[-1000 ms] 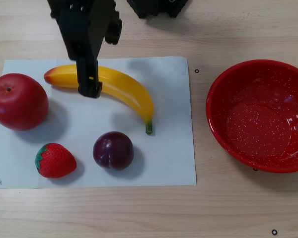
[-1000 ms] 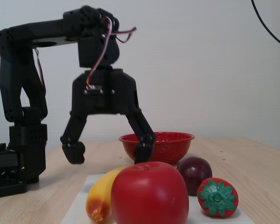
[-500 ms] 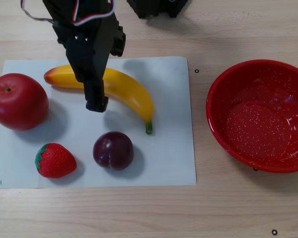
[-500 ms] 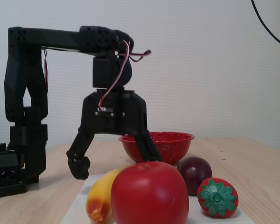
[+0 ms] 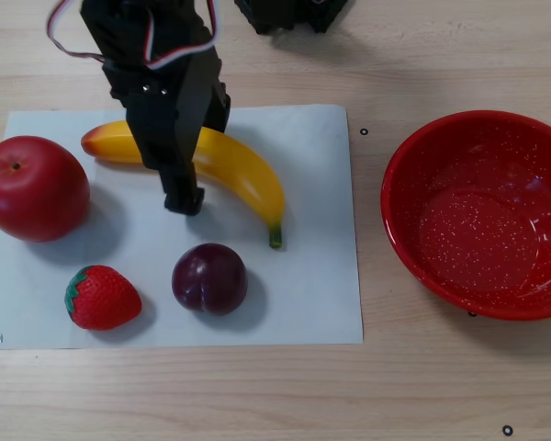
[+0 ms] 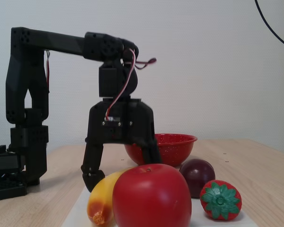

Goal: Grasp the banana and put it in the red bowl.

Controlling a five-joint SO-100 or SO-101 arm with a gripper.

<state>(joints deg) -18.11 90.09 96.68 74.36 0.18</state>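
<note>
Since half a second earlier, your black two-finger gripper [image 5: 195, 175] had dropped, spread wide and empty, astride the long glossy yellow plastic banana [image 5: 234, 175] on the white paper sheet [image 5: 312, 276]; the speckled red bowl [image 5: 404, 156] waited at three o'clock.
</note>
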